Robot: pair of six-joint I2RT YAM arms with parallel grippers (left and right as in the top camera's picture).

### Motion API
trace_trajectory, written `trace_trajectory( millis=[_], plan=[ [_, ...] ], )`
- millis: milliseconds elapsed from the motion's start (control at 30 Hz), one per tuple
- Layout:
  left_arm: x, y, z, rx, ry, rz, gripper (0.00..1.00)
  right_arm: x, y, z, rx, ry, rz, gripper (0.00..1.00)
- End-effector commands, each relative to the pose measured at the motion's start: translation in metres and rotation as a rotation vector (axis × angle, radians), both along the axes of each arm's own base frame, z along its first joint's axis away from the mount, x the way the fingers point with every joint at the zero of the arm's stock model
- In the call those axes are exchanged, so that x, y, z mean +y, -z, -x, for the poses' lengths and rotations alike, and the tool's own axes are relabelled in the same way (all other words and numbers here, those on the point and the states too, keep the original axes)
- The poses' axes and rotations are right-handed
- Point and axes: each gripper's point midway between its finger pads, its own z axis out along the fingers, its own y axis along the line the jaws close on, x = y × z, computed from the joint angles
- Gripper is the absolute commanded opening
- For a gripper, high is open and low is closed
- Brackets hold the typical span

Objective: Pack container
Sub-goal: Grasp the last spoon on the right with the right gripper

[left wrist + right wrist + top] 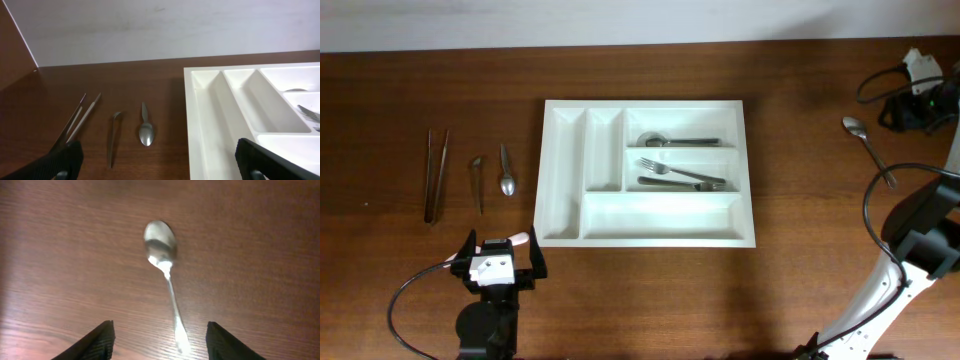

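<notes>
The container (660, 216) lies flat at the centre of the table (790, 285). The left gripper (502, 246) sits just in front of the container's front left corner, its jaws wide apart and empty. The right gripper (159, 326) is well apart from the container, to its right. Its jaws are part open, well above a spoon (161, 242), not clamped on it.

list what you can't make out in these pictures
- Left wrist view: the tray is cut off by the right edge, hiding most of its cutlery.
- Right wrist view: the handle end of the spoon blurs out at the bottom edge.
- Overhead: the thin utensil left of the small spoon is too small to identify.
- Overhead: the forks in the tray overlap; their count is unclear.
</notes>
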Motion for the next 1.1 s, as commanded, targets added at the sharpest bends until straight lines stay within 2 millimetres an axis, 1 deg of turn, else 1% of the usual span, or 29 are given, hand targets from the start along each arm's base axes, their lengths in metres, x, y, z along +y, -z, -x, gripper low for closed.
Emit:
trace_trajectory(
  millis=[0, 167, 267, 400, 633, 800, 900, 967, 1033, 1067],
  plan=[
    [0.0, 0.001, 0.0, 0.0, 0.007, -0.017, 0.99, 0.002, 0.035, 0.004, 0.049, -0.036, -0.018, 0.57],
    [0.0, 0.001, 0.0, 0.0, 0.007, -0.017, 0.99, 0.003, 0.064, 0.006, 0.067, -0.039, -0.023, 0.56],
    [0.0, 0.001, 0.0, 0.0, 0.007, -0.017, 0.99, 0.004, 0.085, 0.009, 0.074, -0.056, -0.023, 0.56],
    [0.0, 0.001, 0.0, 0.0, 0.007, -0.017, 0.99, 0.004, 0.106, 0.009, 0.063, -0.055, -0.016, 0.56],
    [0.0, 0.001, 0.0, 0.0, 0.007, -0.017, 0.99, 0.004, 0.127, 0.009, 0.05, -0.055, -0.008, 0.56],
    [0.0, 0.001, 0.0, 0.0, 0.007, -0.017, 0.99, 0.008, 0.147, 0.016, 0.057, -0.054, -0.012, 0.56],
    [0.0, 0.001, 0.0, 0.0, 0.007, -0.017, 0.99, 0.01, 0.154, 0.018, 0.059, -0.055, -0.015, 0.55],
    [0.0, 0.001, 0.0, 0.0, 0.007, -0.017, 0.99, 0.012, 0.155, 0.019, 0.06, -0.052, -0.023, 0.45],
    [0.0, 0.001, 0.0, 0.0, 0.007, -0.017, 0.99, 0.012, 0.155, 0.019, 0.061, -0.027, -0.033, 0.27],
    [0.0, 0.001, 0.0, 0.0, 0.007, -0.017, 0.99, 0.013, 0.155, 0.019, 0.061, -0.026, -0.035, 0.22]
  ],
)
